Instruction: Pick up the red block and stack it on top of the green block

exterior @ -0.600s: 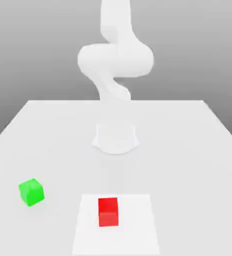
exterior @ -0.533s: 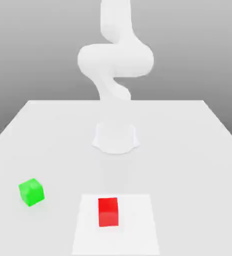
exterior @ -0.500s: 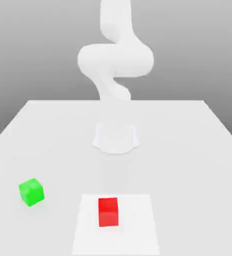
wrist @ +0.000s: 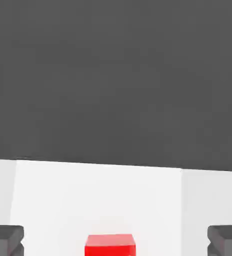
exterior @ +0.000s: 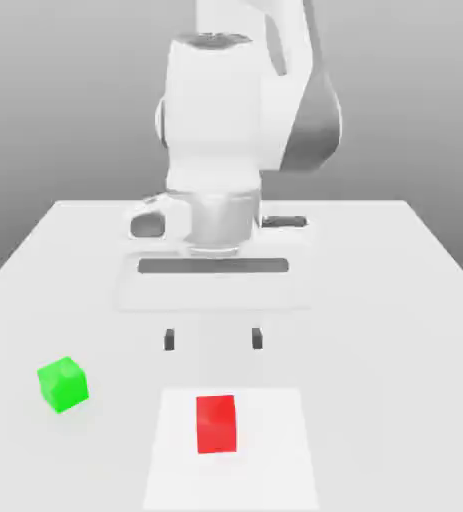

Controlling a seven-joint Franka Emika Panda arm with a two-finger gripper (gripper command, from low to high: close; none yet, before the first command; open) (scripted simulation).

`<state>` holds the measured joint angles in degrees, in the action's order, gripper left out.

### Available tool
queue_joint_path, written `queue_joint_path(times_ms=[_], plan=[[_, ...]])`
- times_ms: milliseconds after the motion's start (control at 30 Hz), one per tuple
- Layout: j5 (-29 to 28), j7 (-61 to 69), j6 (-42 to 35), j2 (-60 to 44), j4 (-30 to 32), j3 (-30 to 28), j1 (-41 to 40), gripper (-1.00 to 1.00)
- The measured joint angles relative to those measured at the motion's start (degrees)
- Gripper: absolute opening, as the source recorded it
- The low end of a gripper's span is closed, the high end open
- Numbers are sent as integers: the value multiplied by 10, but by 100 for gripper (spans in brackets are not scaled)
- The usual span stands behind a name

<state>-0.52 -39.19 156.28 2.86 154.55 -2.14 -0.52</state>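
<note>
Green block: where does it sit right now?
In the exterior view the green block rests on the table toward the view's left, apart from the red block, which sits on a paler square patch.

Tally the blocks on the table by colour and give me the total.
Red block: 1
Green block: 1
Total: 2 blocks, both resting apart on the table.
</note>
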Motion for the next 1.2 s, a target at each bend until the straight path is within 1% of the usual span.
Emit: queue_joint_path(times_ms=[100,267,300,533,733,967,1200], plan=[[9,13,42,-62,19,1,-2,0],[20,22,128,-166,8,9,-7,0],[21,23,138,-178,6,11,-8,-100],[19,21,137,-176,7,11,-9,-100],[8,14,43,-66,23,9,-11,-100],[-25,105,7,-21,28,-25,-98,-100],[-37,227,-16,8,31,-72,-169,-100]])
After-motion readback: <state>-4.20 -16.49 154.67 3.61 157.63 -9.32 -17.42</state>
